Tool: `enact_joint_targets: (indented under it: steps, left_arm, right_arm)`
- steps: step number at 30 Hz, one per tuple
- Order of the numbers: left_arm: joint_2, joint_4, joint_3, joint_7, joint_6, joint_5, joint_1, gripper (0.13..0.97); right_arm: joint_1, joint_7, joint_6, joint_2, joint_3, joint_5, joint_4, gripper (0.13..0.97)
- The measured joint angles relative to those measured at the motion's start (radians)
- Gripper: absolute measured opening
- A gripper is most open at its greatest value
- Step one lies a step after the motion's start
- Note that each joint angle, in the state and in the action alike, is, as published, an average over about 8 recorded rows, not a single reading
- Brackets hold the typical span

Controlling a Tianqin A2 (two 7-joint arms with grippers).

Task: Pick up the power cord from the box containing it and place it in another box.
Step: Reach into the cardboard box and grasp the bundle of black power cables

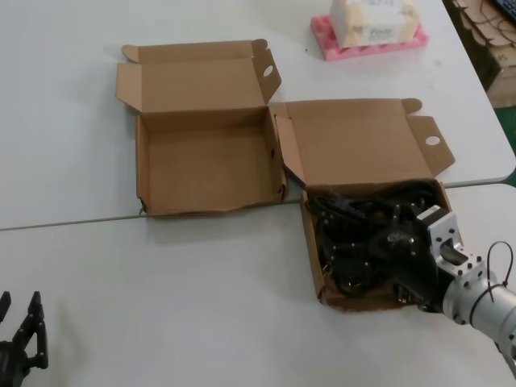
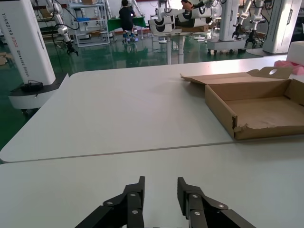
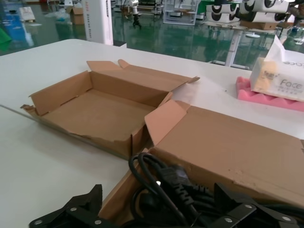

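Note:
The squarer cardboard box (image 1: 313,250) at the right holds a heap of black cords (image 1: 363,234). My right gripper (image 1: 401,244) is lowered into that heap, open. In the right wrist view its fingers (image 3: 88,202) stand wide apart around a looped power cord (image 3: 173,178) with a moulded plug; they are not closed on it. The wider, shallow box (image 1: 205,165) with a wavy front rim lies empty to the left, also in the right wrist view (image 3: 95,111) and the left wrist view (image 2: 259,111). My left gripper (image 1: 20,314) is parked open and empty at the near left (image 2: 160,187).
A tissue pack on pink foam (image 1: 367,32) stands at the back right and also shows in the right wrist view (image 3: 278,83). A table seam (image 1: 81,222) runs under the empty box's front edge and the back part of the cord box. The table's right edge (image 1: 508,173) is close to the cord box.

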Motion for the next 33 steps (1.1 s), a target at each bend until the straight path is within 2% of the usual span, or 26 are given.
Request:
enact_joint_targets:
  steps: [6, 9, 10, 13, 18, 19, 27, 33]
  left_arm:
    - [0.000, 0.000, 0.000, 0.000, 0.000, 0.000, 0.000, 0.293]
    - [0.000, 0.000, 0.000, 0.000, 0.000, 0.000, 0.000, 0.243]
    - [0.000, 0.000, 0.000, 0.000, 0.000, 0.000, 0.000, 0.243]
    - [0.000, 0.000, 0.000, 0.000, 0.000, 0.000, 0.000, 0.243]
    - [0.000, 0.000, 0.000, 0.000, 0.000, 0.000, 0.000, 0.199]
    - [0.000, 0.000, 0.000, 0.000, 0.000, 0.000, 0.000, 0.190]
    - [0.000, 0.000, 0.000, 0.000, 0.000, 0.000, 0.000, 0.167]
    - [0.000, 0.000, 0.000, 0.000, 0.000, 0.000, 0.000, 0.163]
  right_arm:
    - [0.027, 0.000, 0.014, -0.016, -0.010, -0.001, -0.035, 0.764]
    - [0.038, 0.000, 0.017, -0.021, -0.014, 0.002, -0.056, 0.764]
    - [0.042, 0.000, 0.017, -0.023, -0.015, 0.004, -0.062, 0.764]
    - [0.050, 0.000, 0.016, -0.027, -0.017, 0.012, -0.081, 0.691]
    - [0.057, 0.000, 0.014, -0.033, -0.014, 0.029, -0.105, 0.569]
    - [0.058, 0.000, 0.013, -0.034, -0.013, 0.033, -0.109, 0.569]
    - [0.068, 0.000, 0.019, -0.028, -0.025, 0.047, -0.134, 0.368]
    - [0.070, 0.000, 0.032, -0.009, -0.039, 0.051, -0.131, 0.286]
